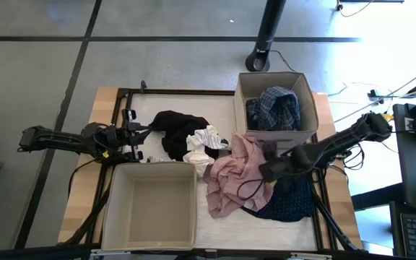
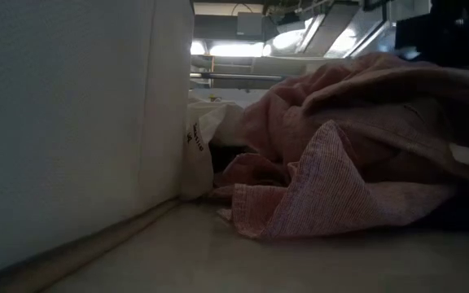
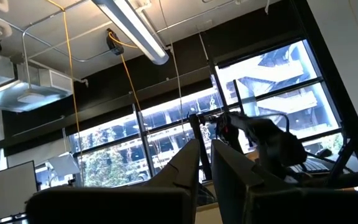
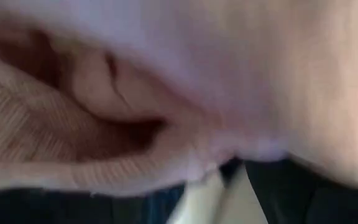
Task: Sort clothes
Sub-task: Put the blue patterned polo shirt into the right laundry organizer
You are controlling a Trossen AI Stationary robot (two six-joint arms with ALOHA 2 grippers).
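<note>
A dusty pink garment (image 1: 226,180) lies crumpled in the middle of the table, partly over a navy dotted piece (image 1: 287,204). My right gripper (image 1: 267,170) is low over the pink garment's right part, and pink cloth (image 4: 166,81) fills its wrist view. A black garment (image 1: 178,130) and small white pieces (image 1: 204,143) lie at the far middle. A blue plaid shirt (image 1: 273,108) lies in the far beige box (image 1: 308,90). My left gripper (image 1: 137,136) is shut and empty, just left of the black garment.
An empty beige box (image 1: 154,206) stands at the near left; its wall (image 2: 72,122) fills the left of the low view beside the pink garment (image 2: 340,155). A black frame rail (image 1: 186,92) runs along the table's far edge. A stand's base (image 1: 257,61) is on the floor beyond.
</note>
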